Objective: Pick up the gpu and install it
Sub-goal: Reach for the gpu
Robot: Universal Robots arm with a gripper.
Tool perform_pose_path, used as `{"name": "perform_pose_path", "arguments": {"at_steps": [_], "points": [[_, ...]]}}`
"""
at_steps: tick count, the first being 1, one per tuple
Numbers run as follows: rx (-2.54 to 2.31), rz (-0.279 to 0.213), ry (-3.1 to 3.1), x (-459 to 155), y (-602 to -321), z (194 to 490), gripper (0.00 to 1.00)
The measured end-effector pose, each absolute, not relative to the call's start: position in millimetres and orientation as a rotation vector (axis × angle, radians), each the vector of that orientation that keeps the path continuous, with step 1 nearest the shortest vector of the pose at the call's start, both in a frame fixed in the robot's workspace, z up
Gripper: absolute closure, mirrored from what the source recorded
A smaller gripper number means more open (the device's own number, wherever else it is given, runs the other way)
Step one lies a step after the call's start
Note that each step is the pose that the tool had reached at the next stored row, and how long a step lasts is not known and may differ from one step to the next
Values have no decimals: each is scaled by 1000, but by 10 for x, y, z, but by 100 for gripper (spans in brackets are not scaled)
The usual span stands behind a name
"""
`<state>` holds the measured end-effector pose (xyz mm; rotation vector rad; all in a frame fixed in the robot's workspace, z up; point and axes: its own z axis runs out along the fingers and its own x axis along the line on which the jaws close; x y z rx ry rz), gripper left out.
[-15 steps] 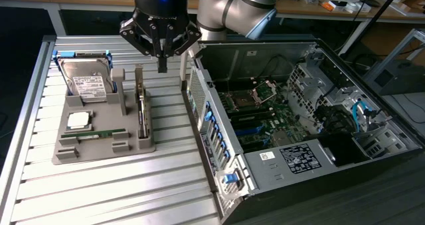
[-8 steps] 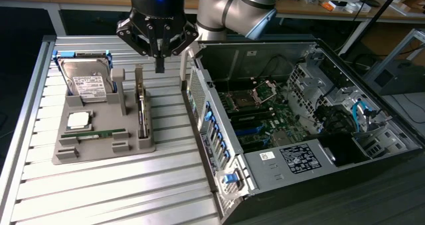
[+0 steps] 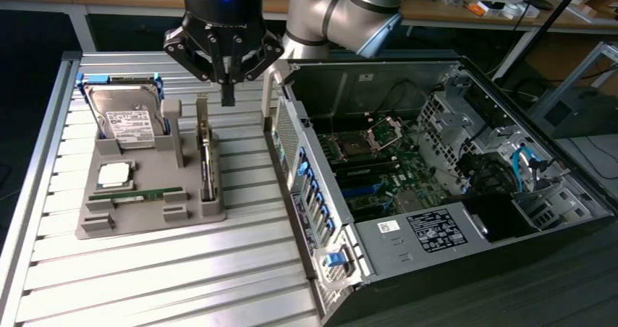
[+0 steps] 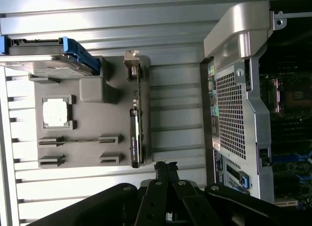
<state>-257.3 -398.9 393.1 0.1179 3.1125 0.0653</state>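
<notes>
**Gpu (image 3: 205,160) not yet picked, gripper (image 3: 228,95) closed and empty just off the tray (image 3: 145,222)**

Gripper fingers were pressed together with nothing between them. It hung in the air, clear of every part, tips pointing straight down beside the gpu's near half, just off the grey tray's edge. In the wrist view the fingertips sat off to one side of the gpu's line, toward the pc case (image 3: 319,197), not centred over the card. The arm (image 3: 338,16) came in from the top of the exterior view, bent above the case, wrist vertical.

Gpu stood edge-on in its slot along the tray edge nearest the case, pale metal bracket at the far end, untouched. Hard drive (image 3: 130,121), processor chip (image 3: 114,172) and memory stick (image 3: 135,194) sat in their own pockets on the exterior view's left of the gpu. Tray rested on the slatted table (image 3: 193,276).

Case lay open on its side just beside the tray on the exterior view's right, motherboard (image 3: 377,175) exposed.

Judgement: with the card in the tray and the gripper empty, grasp not made, lift and install all left to do
</notes>
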Motion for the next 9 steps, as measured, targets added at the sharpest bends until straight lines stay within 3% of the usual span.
{"name": "perform_pose_path", "arguments": {"at_steps": [9], "points": [[118,64,3112,-2633,-3989,3931,89]]}}
